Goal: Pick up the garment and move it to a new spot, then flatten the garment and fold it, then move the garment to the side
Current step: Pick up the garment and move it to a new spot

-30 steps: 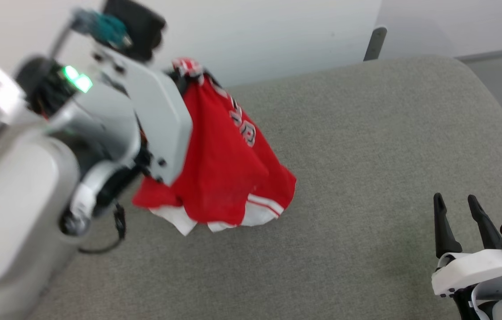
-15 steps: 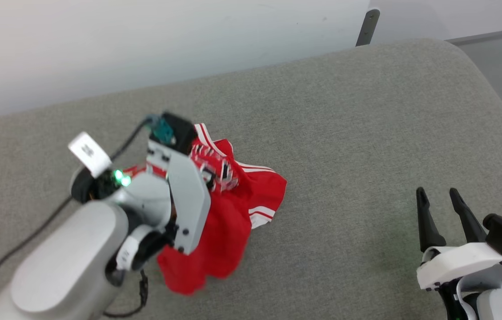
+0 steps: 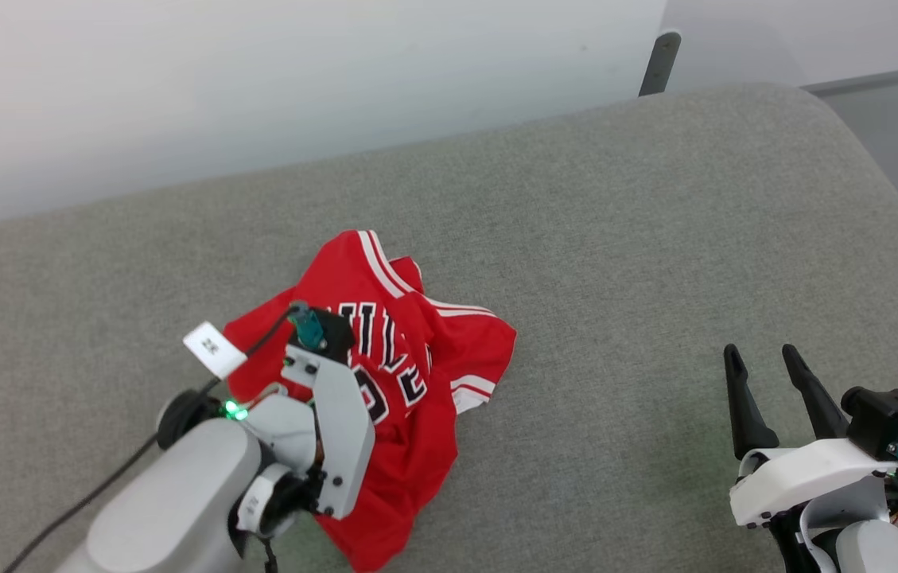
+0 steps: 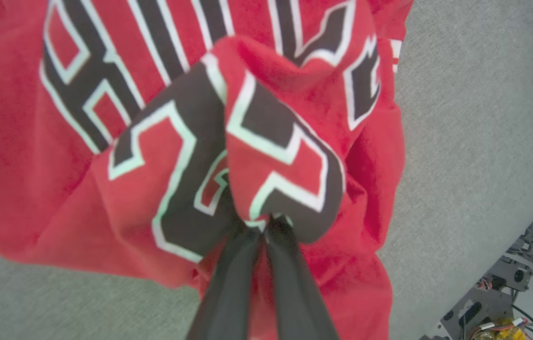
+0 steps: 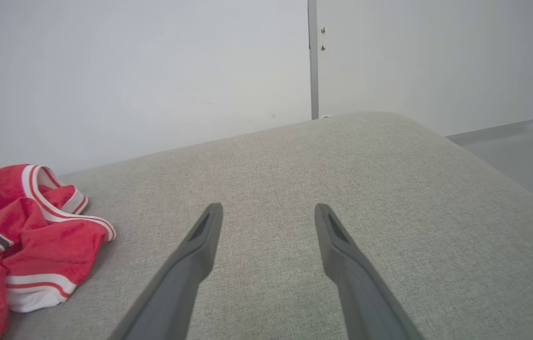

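A pale wall (image 3: 258, 95) backs the grey fabric worktop (image 3: 616, 239). The left arm's wrist and black cable (image 3: 99, 489) cover the near part of the garment (image 3: 409, 350), which lies crumpled left of centre. The left gripper (image 4: 265, 231) has its fingers clenched on a fold of the lettered front. The right gripper (image 3: 760, 352) hangs with fingers spread, well apart to the right, over bare worktop reaching the rounded far corner.

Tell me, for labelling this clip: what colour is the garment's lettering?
Black with white edging on the red garment; clearest in the left wrist view.
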